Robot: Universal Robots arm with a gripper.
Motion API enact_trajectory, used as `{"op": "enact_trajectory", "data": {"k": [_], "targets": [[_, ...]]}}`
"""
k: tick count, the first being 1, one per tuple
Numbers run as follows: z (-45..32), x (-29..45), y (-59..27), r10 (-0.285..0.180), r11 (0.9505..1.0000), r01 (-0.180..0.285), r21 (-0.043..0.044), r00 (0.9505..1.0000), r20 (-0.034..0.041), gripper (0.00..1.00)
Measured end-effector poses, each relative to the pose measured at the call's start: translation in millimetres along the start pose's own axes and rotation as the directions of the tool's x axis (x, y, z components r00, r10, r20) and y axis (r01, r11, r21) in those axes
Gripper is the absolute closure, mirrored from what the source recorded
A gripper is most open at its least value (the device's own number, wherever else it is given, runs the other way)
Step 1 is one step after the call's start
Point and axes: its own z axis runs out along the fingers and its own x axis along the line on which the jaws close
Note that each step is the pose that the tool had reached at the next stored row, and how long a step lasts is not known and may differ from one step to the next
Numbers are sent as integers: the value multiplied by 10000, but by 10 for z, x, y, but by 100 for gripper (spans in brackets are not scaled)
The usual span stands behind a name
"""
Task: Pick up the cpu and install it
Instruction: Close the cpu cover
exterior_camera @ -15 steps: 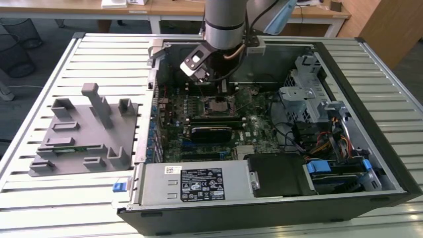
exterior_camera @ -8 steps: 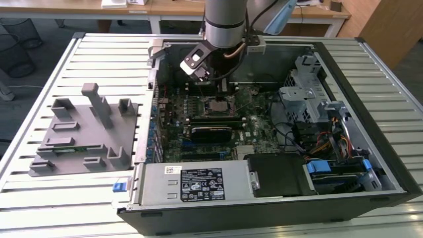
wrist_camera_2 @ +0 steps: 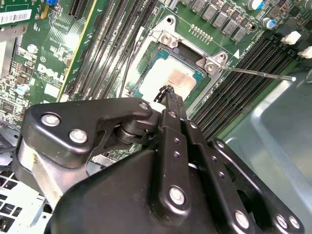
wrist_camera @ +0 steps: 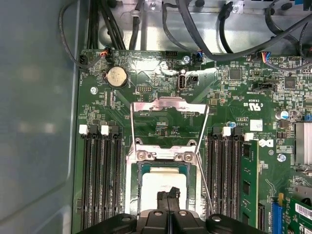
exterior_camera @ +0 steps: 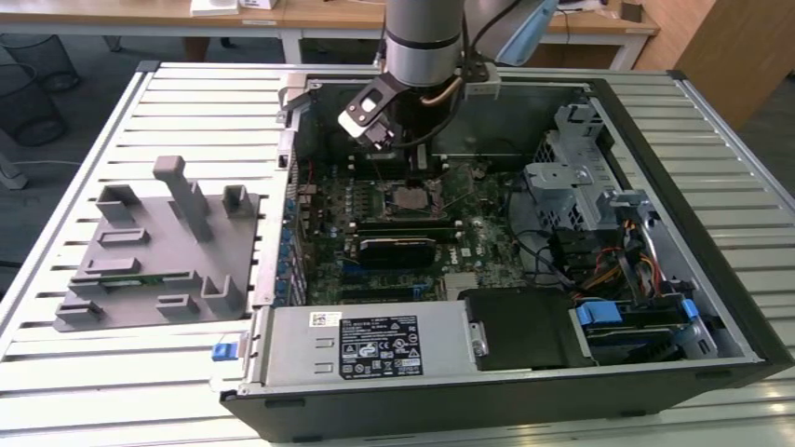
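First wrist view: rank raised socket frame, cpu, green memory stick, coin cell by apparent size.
1. raised socket frame, counting its whole outline
2. cpu, partly hidden by the jaws
3. green memory stick, long but narrow; close to the cpu, so the order of 2 and 3 is unsure
4. coin cell, clearly smallest

You see the gripper (wrist_camera_2: 167,92), fingers pressed together, its tip over the cpu (wrist_camera_2: 181,77), which lies flat in the motherboard socket (wrist_camera_2: 165,38) between memory slots (wrist_camera_2: 234,93).

One cpu (wrist_camera: 162,178), one pincer (wrist_camera: 168,196)
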Motion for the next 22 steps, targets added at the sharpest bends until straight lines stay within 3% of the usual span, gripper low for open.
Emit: {"op": "enact_trajectory", "data": {"k": [4, 7, 15, 18, 22], "targets": [[-19, 0, 1, 0, 10000, 0, 0, 10000, 0, 89], [-74, 0, 3, 0, 10000, 0, -1, 10000, -2, 89], [-355, -1, 11, -1, 10000, 1, 0, 10000, 0, 89], [-365, -11, 0, -1, 10000, 1, -4, 10000, -2, 89], [-365, -92, -1, 3, 10000, -3, -2, 10000, 0, 89]]}}
